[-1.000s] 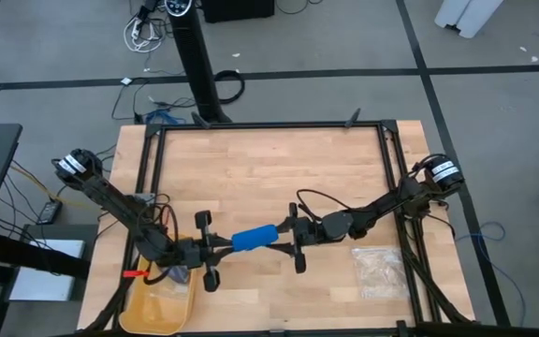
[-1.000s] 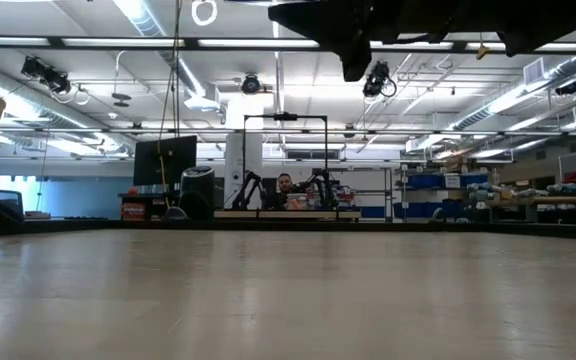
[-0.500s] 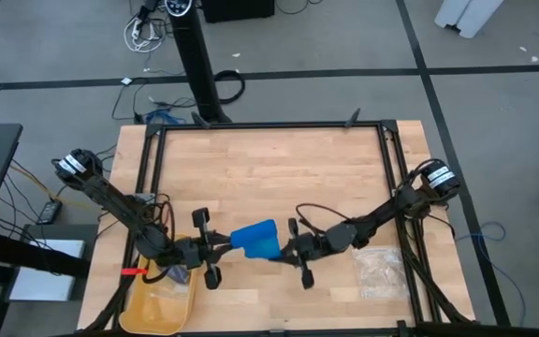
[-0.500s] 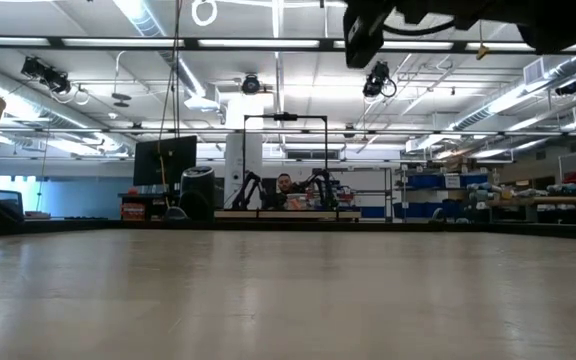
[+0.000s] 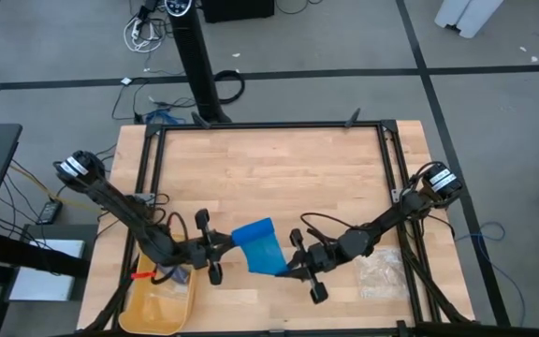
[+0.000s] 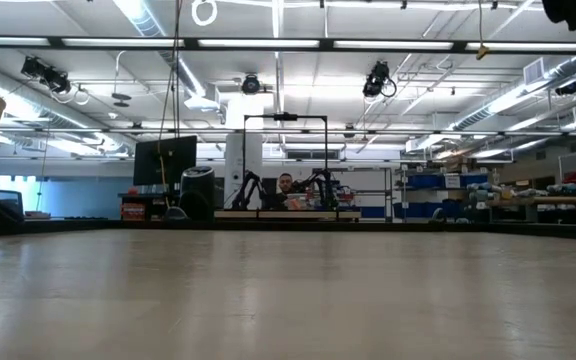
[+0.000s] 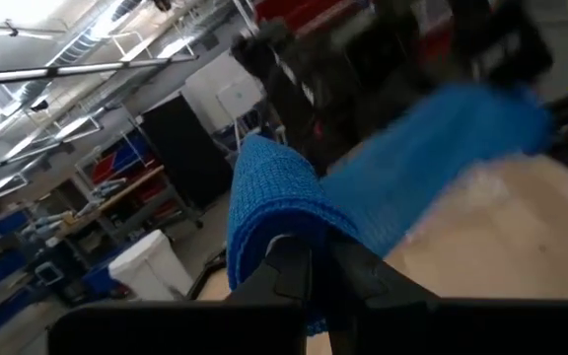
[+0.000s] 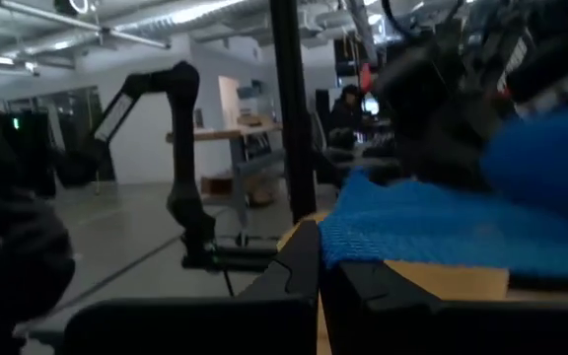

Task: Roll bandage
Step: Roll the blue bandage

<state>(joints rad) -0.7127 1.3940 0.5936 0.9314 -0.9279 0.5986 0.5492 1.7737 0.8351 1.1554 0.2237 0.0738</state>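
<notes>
— What's in the tray [image 5: 162, 304]?
— Something small and dark; I cannot tell what. A bag [image 5: 378, 270] lies right.

— And the bandage [image 5: 258, 246]?
— Held above the table's [image 5: 269, 168] front, running left to right. Left gripper [image 5: 221, 250] pinches one end, right gripper [image 5: 293, 266] the other.
</notes>
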